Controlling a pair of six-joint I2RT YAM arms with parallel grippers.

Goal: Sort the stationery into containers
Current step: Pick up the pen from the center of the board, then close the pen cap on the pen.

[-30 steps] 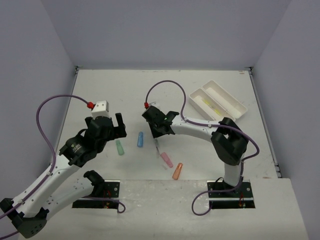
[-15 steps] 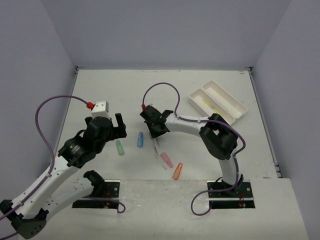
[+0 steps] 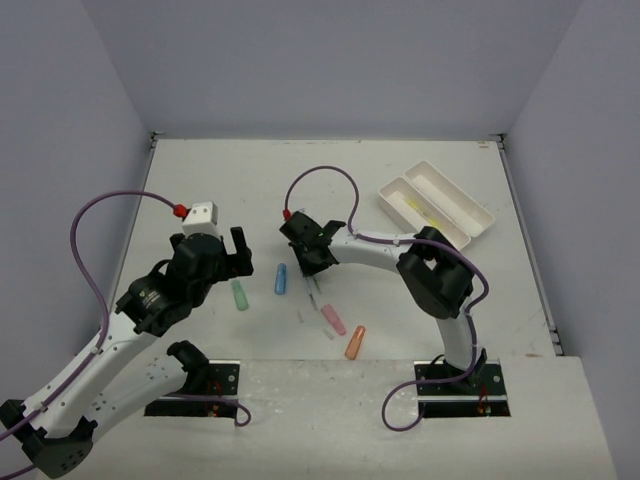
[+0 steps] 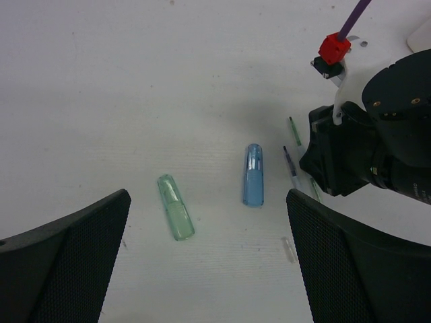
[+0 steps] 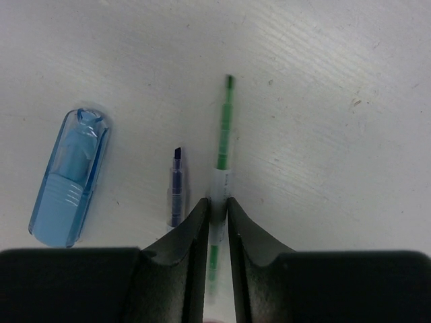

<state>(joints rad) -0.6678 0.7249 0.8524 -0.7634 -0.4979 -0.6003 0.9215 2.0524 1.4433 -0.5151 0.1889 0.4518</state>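
Seen from above, a stubby translucent blue plastic cap (image 3: 281,279) lies on the white surface (image 3: 200,180). Just left of it lies a stubby translucent green plastic cap (image 3: 239,294), and farther left the left hand (image 3: 222,255) hangs above the surface. Just right of the blue cap, the right hand (image 3: 310,262) is down at the surface. Right of the blue cap and nearer the arm bases lie a stubby pink piece (image 3: 332,319) and a stubby orange piece (image 3: 355,342). Well to the right and farther back sits the shallow white plastic tray (image 3: 452,196), split into two long compartments, with a thin yellow pen (image 3: 418,210) in its left one. In the left wrist view, the left hand (image 4: 205,222) is spread wide and holds nothing. The green cap (image 4: 176,217) lies left of the blue cap (image 4: 254,175). In the right wrist view, the right hand (image 5: 217,205) pinches a thin green pen (image 5: 223,145). A thin dark pen (image 5: 176,188) lies between that pen and the blue cap (image 5: 67,178).
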